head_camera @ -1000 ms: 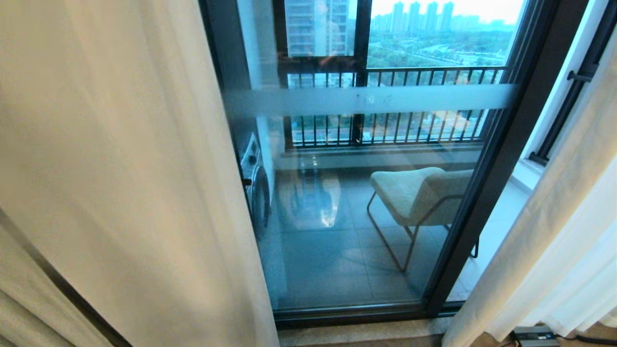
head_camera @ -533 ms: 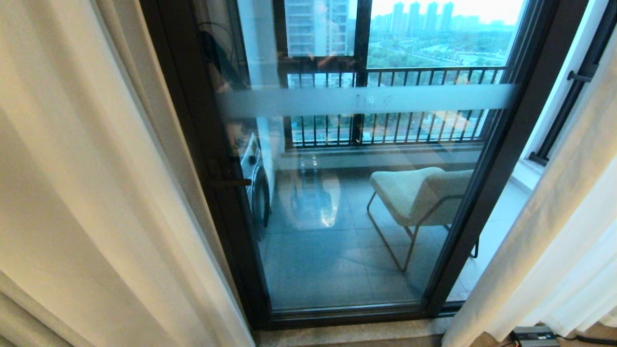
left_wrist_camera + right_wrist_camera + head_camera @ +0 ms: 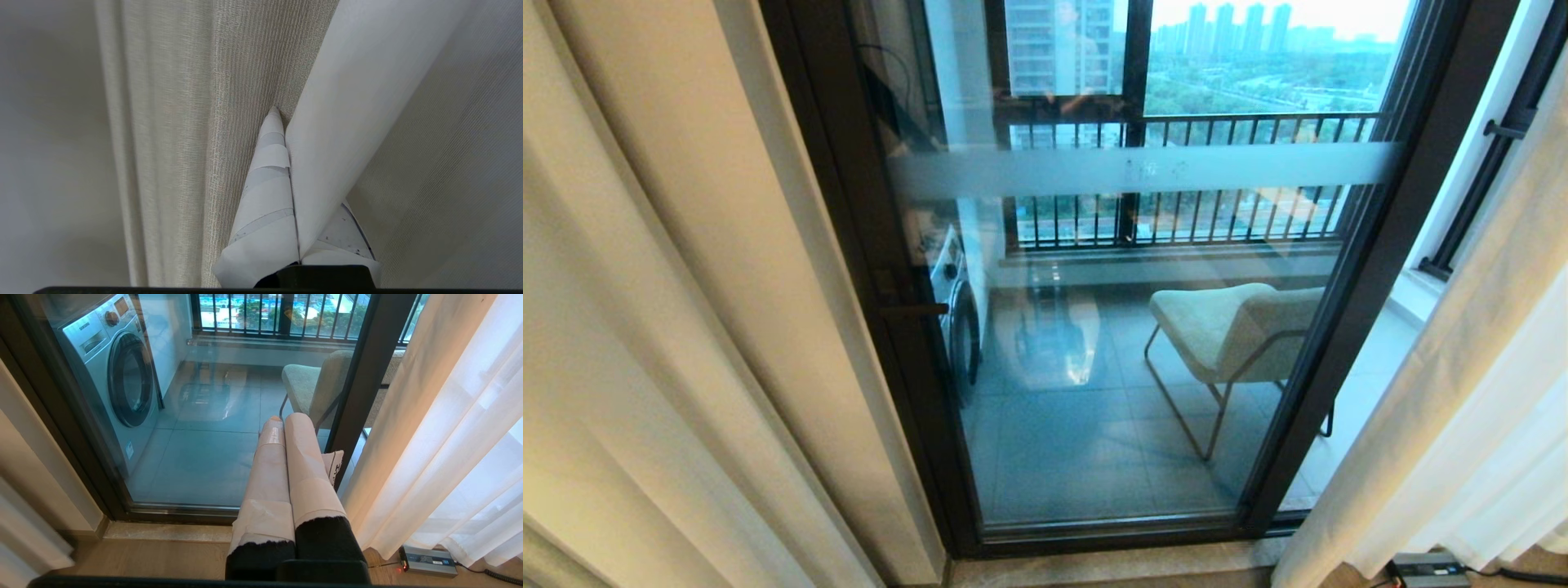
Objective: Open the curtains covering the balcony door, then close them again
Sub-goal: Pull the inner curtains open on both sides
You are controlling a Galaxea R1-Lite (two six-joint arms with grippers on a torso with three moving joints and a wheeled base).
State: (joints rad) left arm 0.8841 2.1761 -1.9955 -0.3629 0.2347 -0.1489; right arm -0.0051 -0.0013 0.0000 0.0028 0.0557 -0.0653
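The curtains hang on both sides of the balcony door (image 3: 1143, 171). The cream left curtain (image 3: 686, 286) is drawn back past the door's dark left frame (image 3: 849, 245). The right curtain (image 3: 1462, 392) and its white sheer hang at the right edge. My left gripper (image 3: 280, 112) is shut, its tape-wrapped tip pressed into a pleat of the woven beige cloth (image 3: 184, 122). A pale fold (image 3: 347, 102) lies over one finger; I cannot tell whether it is pinched. My right gripper (image 3: 286, 420) is shut on nothing, low before the glass. Neither gripper shows in the head view.
Behind the glass stand a washing machine (image 3: 118, 375) on the left and a beige chair (image 3: 1225, 327) with a metal frame on the right. A door handle (image 3: 915, 309) juts from the left frame. A black box (image 3: 429, 561) with a cable lies on the wooden floor under the right curtain.
The left curtain has slid to the left, uncovering the door's left frame, its handle and more glass. The right curtain and right arm have not moved.
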